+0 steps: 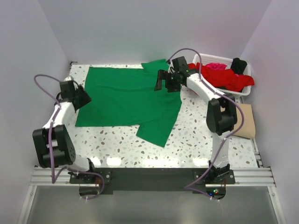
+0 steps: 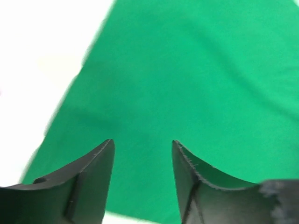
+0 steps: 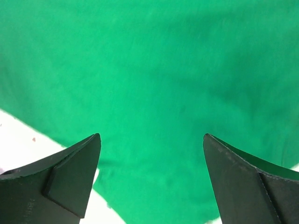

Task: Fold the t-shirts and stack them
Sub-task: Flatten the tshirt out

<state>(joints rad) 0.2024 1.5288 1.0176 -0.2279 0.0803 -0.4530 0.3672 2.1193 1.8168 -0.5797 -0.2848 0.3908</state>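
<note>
Right now you have the green t-shirt spread flat on the tabletop, one sleeve pointing toward the arm bases. Your left gripper sits at the shirt's left edge, jaws partly apart and holding nothing. Your right gripper hangs over the shirt's far right part, jaws wide and empty. A red t-shirt lies heaped in the basket at the far right, and a tan t-shirt lies beside the right arm

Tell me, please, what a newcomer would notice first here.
A green shirt lies spread across the middle of the table. The open left gripper hangs at its left edge, the open right gripper by its far right corner. A white basket holding red clothes sits far right.
</note>
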